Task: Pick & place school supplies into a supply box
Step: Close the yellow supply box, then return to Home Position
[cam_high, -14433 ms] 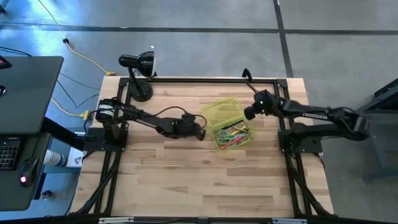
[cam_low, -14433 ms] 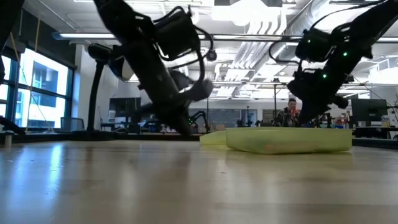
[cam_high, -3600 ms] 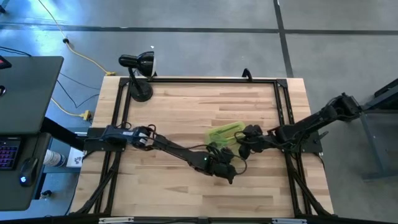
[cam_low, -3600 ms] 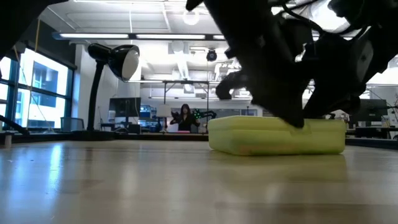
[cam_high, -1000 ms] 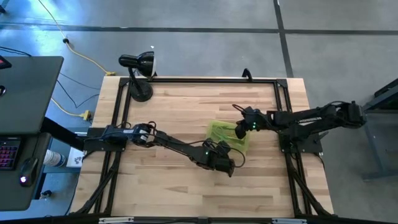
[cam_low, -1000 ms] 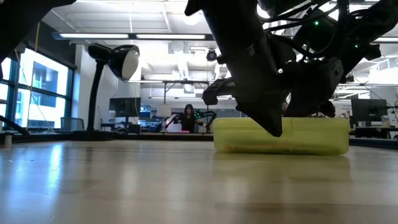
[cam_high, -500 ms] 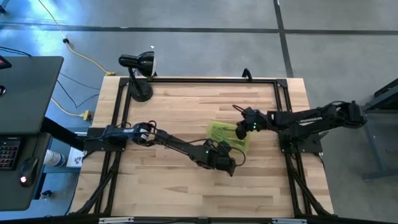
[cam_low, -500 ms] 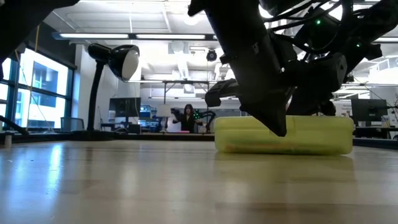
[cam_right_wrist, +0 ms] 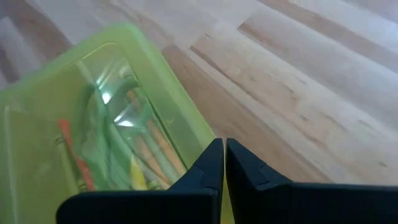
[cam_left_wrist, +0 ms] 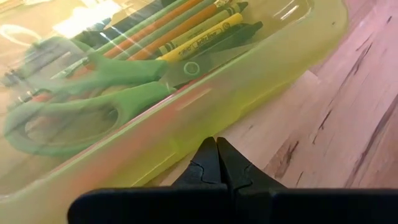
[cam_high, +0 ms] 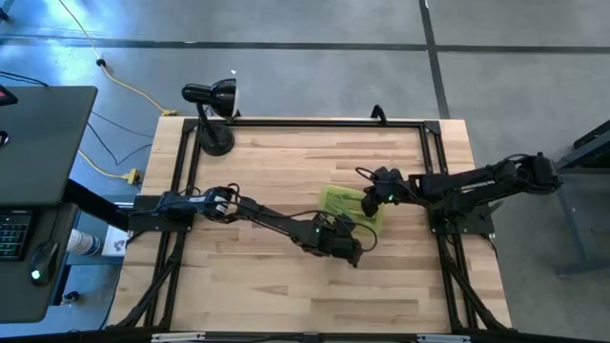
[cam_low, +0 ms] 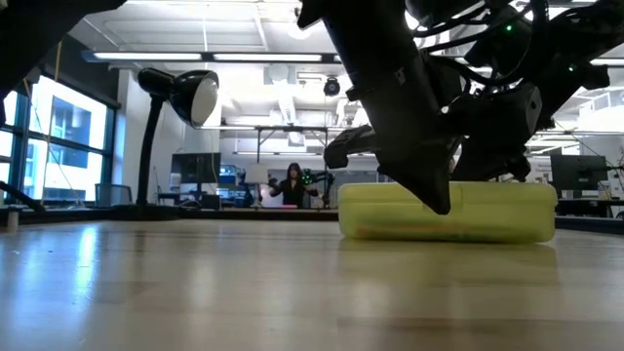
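Observation:
The supply box is a translucent yellow-green box with its lid closed, lying flat on the wooden table right of centre. Through the lid I see the school supplies: green-handled scissors and yellow, orange and dark pens and pencils. My left gripper is shut, and its tips stand at the box's near long wall. My right gripper is shut, and its tips stand over the box's far right edge. My left gripper comes slanting down from the table's left, with its shut fingertips at the lower part of the box's near long wall; I cannot tell whether they touch it. My right gripper slants down from the table's right, its shut fingertips over the rim of the lid; I cannot tell whether they touch it.
A black desk lamp stands at the table's far left corner. A black frame runs along the table's far and side edges. Bare wood lies in front of the box and to its left. A person shows far off in the room.

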`<state>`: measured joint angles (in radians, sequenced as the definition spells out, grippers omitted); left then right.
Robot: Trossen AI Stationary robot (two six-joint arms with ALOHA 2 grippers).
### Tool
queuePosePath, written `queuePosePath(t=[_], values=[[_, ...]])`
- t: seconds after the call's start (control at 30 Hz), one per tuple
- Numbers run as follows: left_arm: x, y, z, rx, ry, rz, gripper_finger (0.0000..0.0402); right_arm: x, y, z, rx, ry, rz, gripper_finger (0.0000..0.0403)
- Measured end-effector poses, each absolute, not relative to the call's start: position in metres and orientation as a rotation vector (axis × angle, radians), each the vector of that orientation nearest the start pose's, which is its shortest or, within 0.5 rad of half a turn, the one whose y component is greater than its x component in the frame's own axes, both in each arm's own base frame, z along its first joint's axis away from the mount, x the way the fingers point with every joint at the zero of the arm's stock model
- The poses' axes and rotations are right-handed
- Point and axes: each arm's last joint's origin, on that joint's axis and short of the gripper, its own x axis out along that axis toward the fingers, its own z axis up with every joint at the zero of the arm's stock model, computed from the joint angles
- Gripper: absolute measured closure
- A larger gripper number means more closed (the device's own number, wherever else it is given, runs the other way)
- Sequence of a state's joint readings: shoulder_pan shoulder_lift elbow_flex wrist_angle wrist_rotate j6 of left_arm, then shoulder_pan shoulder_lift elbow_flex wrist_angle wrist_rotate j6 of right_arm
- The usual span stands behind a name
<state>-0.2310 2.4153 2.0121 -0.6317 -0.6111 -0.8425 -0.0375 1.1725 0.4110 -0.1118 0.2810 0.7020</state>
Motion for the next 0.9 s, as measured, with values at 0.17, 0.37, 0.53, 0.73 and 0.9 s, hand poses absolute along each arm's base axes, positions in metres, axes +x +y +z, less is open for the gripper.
queuePosePath(t=[0.17,0.37,0.53,0.73,0.9], values=[[0.501,-0.112,0.159,-0.349,0.74,0.666,0.0392,0.196,-0.018,0.148,0.513,0.73,-0.595,0.0403],[0.493,-0.128,0.171,-0.344,0.724,0.665,0.0392,0.19,-0.017,0.159,0.504,0.69,-0.568,0.0403],[0.479,-0.134,0.191,-0.324,0.744,0.682,0.0392,0.182,-0.018,0.174,0.492,0.611,-0.556,0.0403],[0.457,-0.134,0.226,-0.263,0.775,0.706,0.0392,0.167,-0.016,0.196,0.469,0.519,-0.485,0.0403],[0.427,-0.129,0.268,-0.181,0.795,0.746,0.0378,0.152,-0.009,0.219,0.388,0.408,-0.321,0.0403]])
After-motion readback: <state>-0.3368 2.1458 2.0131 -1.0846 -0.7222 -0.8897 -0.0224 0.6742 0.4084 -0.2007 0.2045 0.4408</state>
